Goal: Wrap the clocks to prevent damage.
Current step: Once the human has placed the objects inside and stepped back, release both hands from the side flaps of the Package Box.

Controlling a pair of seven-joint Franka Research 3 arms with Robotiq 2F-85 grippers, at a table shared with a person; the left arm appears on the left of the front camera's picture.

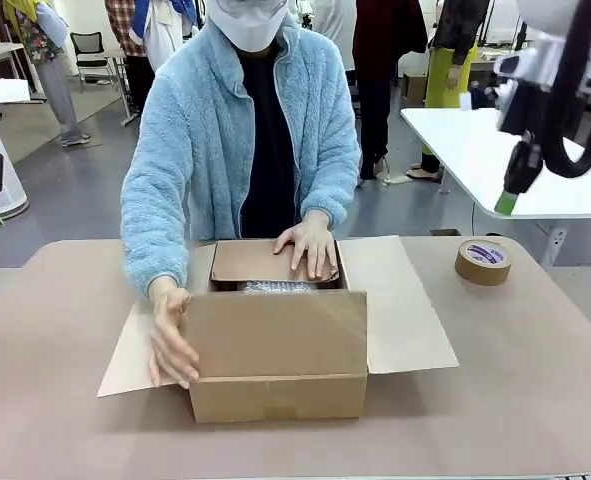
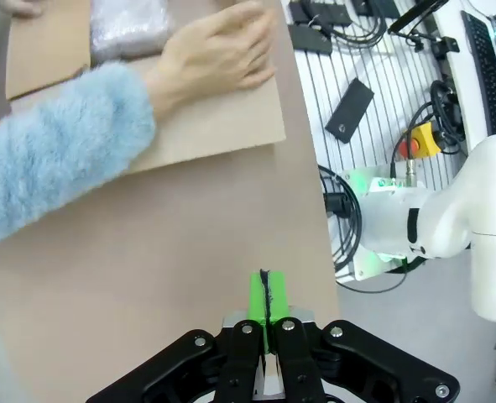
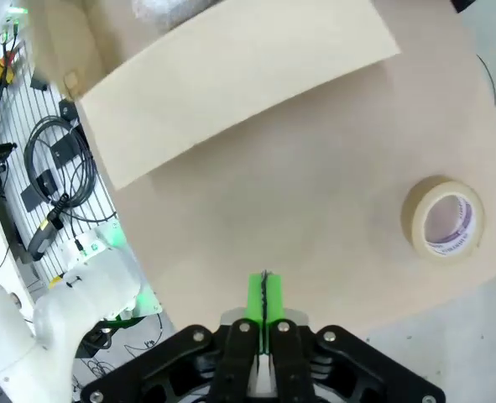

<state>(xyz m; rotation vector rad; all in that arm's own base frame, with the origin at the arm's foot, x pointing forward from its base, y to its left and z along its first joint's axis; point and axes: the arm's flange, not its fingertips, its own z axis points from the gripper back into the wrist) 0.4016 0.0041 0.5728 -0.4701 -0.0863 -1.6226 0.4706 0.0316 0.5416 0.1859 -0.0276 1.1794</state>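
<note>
Clocks themselves I cannot see bare. What shows is a bubble-wrap bundle [image 1: 278,287] lying inside the cardboard box [image 1: 275,385], which I take to be one of them already padded. The person's hand [image 1: 310,247] presses the far flap [image 1: 265,262] down over that bundle, probably to shut it in. The other hand [image 1: 170,345] holds the box's near corner on my left side, likely to steady the carton or to bring over the near flap, which stands upright. The side flap [image 1: 400,300] on my right of the box is folded out above the table [image 1: 535,380], so the opening is not yet covered.

A tape roll [image 1: 483,261] sits on the table well off the box's far right corner, within the person's reach. I judge it is parked there for sealing once the flaps are down. Its core carries a purple printed label, too small for me to read. The faces of the box that I can see show no print or label.

My left gripper [image 2: 266,281] has its green pads pressed together on nothing, raised above bare table to the left of the box. My right gripper [image 3: 264,281] is likewise closed and empty, high above the table on the tape roll's side of the box. Both hang clear of the box, I think to leave the person room to work.
</note>
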